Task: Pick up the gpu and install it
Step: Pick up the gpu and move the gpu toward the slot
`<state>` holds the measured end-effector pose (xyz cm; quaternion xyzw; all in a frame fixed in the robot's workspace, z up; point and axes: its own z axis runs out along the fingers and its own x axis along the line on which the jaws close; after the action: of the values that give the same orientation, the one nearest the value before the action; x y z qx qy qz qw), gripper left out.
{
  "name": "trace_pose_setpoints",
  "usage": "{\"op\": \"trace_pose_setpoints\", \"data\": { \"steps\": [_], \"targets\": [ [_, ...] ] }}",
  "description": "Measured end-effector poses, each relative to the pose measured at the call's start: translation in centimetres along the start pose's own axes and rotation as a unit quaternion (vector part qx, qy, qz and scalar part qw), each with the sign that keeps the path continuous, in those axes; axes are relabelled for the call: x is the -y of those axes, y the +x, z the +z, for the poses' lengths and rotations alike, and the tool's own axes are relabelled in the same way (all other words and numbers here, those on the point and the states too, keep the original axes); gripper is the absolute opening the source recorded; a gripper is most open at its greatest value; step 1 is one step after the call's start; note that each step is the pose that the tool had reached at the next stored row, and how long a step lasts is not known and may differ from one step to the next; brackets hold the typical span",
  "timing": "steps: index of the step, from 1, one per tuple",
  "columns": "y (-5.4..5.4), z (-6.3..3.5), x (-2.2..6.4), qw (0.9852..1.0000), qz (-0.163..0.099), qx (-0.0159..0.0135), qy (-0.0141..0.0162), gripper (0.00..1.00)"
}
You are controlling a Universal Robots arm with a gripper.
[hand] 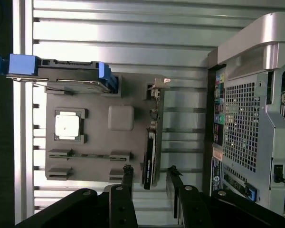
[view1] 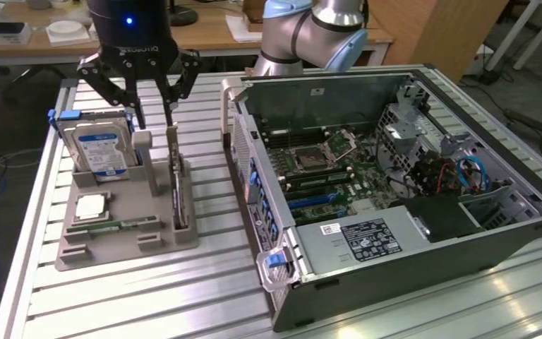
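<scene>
While my empty jaws hang part open above it, the gpu (view1: 178, 191) stands on edge at three o'clock of the hard drive (view1: 99, 145) in the exterior view. Light, stiff, fragile, I judge: grip its top edge.

Worktop: we see a slatted aluminium table (view1: 158, 296) (glare along its slats).
Behind: a wooden desk (view1: 209, 35), a wooden panel (view1: 436, 28).
Floor (view1: 525, 85): grey, dark cables (view1: 535, 120) trailing.

Bright o'head light, hard glare on table (hand: 133, 40) slats, PC case (view1: 412, 272) interior dimmer
</scene>
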<state>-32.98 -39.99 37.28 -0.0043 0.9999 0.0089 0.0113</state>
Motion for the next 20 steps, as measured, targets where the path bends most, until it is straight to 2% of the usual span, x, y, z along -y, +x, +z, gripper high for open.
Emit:
{"op": "trace_pose_setpoints", "data": {
  "steps": [6,20],
  "targets": [
    [0.0,0.80,0.30,1.0000,-0.006,-0.0002,0.0040,0.41],
    [-0.1,3.35,0.52,1.0000,0.001,0.0000,0.0044,0.41]
  ]
}}
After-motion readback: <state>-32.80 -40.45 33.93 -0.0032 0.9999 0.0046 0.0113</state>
